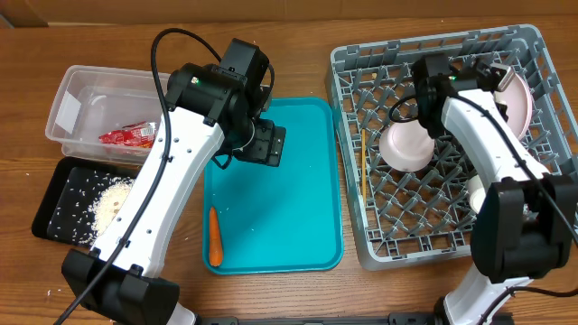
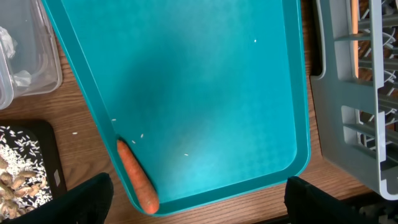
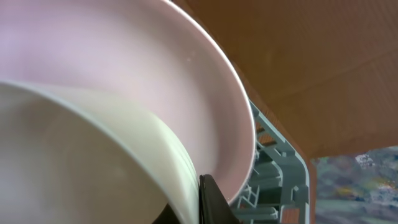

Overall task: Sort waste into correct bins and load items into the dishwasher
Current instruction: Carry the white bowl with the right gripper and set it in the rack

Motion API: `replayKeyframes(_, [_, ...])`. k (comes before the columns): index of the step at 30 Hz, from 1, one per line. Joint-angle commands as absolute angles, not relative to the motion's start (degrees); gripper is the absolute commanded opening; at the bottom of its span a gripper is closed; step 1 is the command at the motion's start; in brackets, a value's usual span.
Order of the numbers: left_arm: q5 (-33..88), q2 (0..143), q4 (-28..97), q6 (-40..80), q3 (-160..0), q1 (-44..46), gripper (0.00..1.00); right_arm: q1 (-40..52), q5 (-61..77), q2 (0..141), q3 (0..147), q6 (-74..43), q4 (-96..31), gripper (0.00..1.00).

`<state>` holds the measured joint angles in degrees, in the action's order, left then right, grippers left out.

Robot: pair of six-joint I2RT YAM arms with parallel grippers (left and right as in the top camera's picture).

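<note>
Arm L (image 1: 172, 171) bent over tray (image 1: 298, 226), L gripper (image 1: 267, 144) wide; R gripper (image 1: 474, 72) at plate (image 1: 517, 97), unclear.

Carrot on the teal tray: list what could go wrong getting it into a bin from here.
1. The carrot lies tight against the rim of the teal tray, so a finger of the open left gripper may catch the rim or just roll it.
2. The black tray holding rice and the clear tub sit side by side; a loose drop could land in the wrong one.
</note>
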<state>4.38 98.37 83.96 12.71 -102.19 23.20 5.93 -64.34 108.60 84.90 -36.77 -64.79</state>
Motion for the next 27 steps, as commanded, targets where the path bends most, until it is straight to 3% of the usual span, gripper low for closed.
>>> replayKeyframes(1, [3.8,97.1,83.6,12.4,-103.3,22.8,0.9,5.9,-67.2,110.1,84.8,-33.1,-62.9,0.04])
replayKeyframes(9, [3.6,97.1,83.1,12.2,-103.3,22.8,0.93,10.8,-68.4,111.2,84.8,-17.0,-51.7,0.04])
replayKeyframes(16, [2.5,97.2,83.0,12.2,-103.3,22.8,0.96,12.9,-70.4,111.3,84.8,1.8,-32.3,0.04])
replayKeyframes(27, [2.5,97.2,81.2,12.3,-103.3,22.8,0.99,12.8,-68.0,113.8,84.8,5.0,-27.3,0.04])
